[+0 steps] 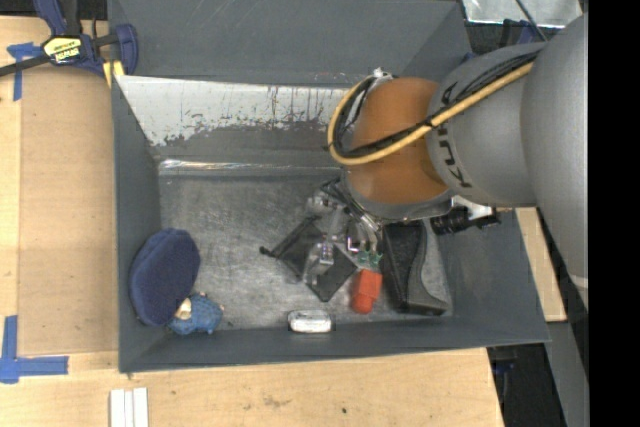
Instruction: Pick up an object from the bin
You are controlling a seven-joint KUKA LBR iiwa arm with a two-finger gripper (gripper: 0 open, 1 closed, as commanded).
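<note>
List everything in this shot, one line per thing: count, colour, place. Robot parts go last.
bin: 1, grey, holds all the loose things
soft rounded thing: 1, dark blue, floor's lower-left corner
small lump with tan patch: 1, blue, touching the dark blue thing, by the near wall
oblong thing: 1, whitish, by the near wall, middle
cylinder: 1, orange-red, right of the oblong thing
flat pieces: seemingly 2, black, floor's middle, partly hidden
long block: 1, black and grey, right side of the floor
claw: 1, metallic, low over the flat pieces
arm: 1, grey with orange cover and yellow cable, entering from the right
</note>
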